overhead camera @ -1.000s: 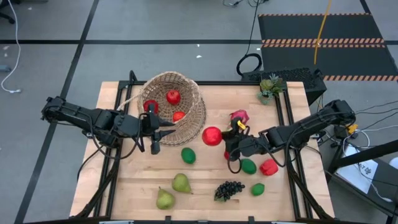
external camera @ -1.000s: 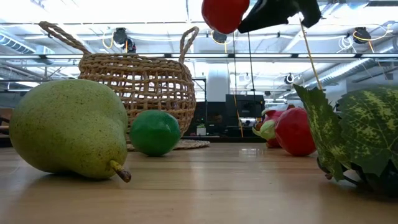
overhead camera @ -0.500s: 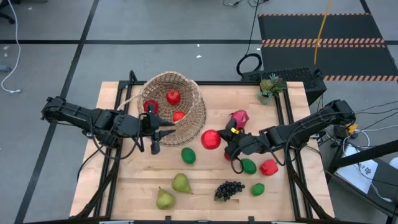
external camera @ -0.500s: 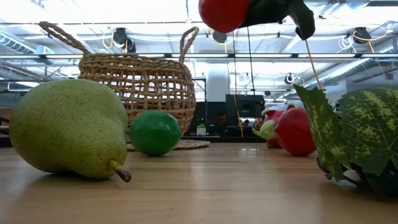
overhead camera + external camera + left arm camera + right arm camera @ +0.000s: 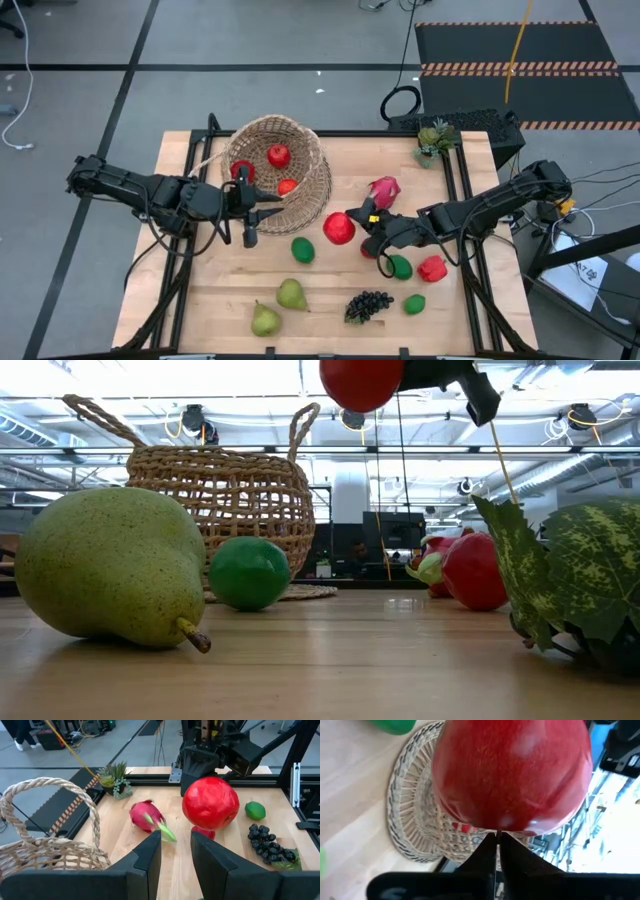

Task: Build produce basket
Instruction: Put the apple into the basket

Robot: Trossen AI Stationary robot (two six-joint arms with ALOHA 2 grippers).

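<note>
so the right end effector (image 5: 352, 222) is clamped shut on the stem end of a big red apple (image 5: 338, 228), holding it up off the worktop (image 5: 200, 300) just at the 4 o'clock side of the basket (image 5: 300, 190). in the low view the apple (image 5: 360, 382) hangs well above everything, which i'd guess is so it clears the basket wall on the way in. the basket is standing upright with the mouth facing up, and there are already a few red fruits inside (image 5: 278, 155).

the left end effector (image 5: 262, 200) sits at the basket's 8 o'clock edge, fingers only partly apart. it's holding nothing, just hovering clear of the rim.

the rest of the produce is spread on the worktop: lime (image 5: 302, 250), two pears (image 5: 290, 294), grape bunch (image 5: 368, 304), dragon fruit (image 5: 384, 188), a red pepper-ish thing (image 5: 432, 268). the potted plant (image 5: 434, 138) at the far corner isn't part of it.
</note>
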